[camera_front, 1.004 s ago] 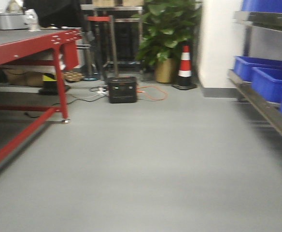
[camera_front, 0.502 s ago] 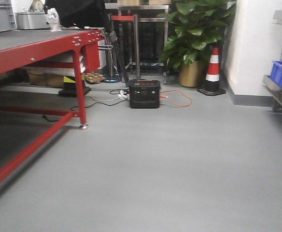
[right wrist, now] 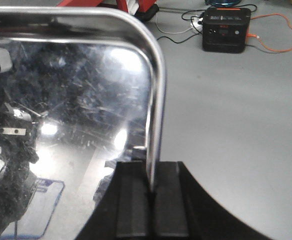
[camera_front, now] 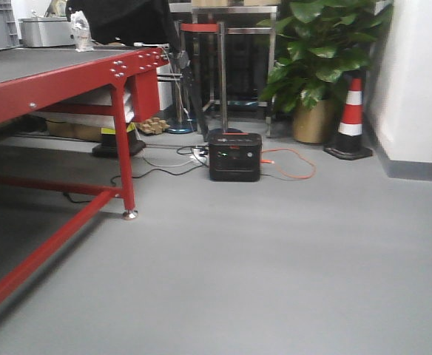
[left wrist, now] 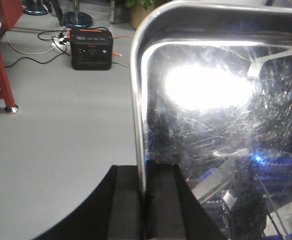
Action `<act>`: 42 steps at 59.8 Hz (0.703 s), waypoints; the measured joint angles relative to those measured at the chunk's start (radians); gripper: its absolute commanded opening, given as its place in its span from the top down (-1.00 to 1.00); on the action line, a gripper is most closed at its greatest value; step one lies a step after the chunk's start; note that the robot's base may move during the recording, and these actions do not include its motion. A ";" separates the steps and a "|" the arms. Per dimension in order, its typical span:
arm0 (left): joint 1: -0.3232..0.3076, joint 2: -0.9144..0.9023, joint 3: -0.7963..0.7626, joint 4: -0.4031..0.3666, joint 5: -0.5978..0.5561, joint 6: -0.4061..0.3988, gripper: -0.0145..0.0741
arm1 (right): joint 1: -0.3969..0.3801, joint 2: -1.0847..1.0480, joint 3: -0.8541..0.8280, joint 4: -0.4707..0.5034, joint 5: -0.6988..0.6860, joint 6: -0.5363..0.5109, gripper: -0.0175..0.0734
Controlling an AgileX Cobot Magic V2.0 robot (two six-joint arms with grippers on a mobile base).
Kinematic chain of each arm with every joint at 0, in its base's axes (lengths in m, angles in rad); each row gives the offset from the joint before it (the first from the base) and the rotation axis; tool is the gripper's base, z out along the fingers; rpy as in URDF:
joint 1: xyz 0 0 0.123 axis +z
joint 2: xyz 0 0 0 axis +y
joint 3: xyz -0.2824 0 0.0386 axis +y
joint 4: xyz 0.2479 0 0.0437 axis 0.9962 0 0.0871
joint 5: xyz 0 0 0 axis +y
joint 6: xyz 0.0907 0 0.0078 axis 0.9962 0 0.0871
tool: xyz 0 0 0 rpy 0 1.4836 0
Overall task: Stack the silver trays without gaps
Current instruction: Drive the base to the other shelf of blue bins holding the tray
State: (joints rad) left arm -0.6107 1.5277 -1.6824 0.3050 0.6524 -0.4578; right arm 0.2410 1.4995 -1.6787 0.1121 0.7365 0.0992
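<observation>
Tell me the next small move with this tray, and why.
Probably hold both grips and roll the base toward the red table. The left end effector and the right end effector are each shut on a rim of the silver tray, which hangs over bare floor. Another silver tray shows on the red table in the front view, so one is there to stack onto.

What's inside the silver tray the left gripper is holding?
Nothing visible in the silver tray, just scratches, glare and reflections on its bottom. The left gripper is shut on its rim. The tray's right side shows in the right wrist view.
</observation>
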 measured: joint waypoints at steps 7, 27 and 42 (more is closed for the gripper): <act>0.000 0.000 0.000 0.000 0.000 0.000 0.68 | 0.000 0.000 0.000 0.000 0.000 0.000 0.79; 0.000 0.001 0.000 0.000 0.000 0.000 0.68 | 0.000 0.000 0.000 0.000 0.000 0.000 0.79; 0.000 0.001 0.000 0.000 0.000 0.000 0.68 | 0.000 0.000 0.000 0.000 -0.007 0.000 0.79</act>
State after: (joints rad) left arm -0.6107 1.5291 -1.6824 0.3050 0.6524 -0.4578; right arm 0.2410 1.4995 -1.6787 0.1121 0.7298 0.0992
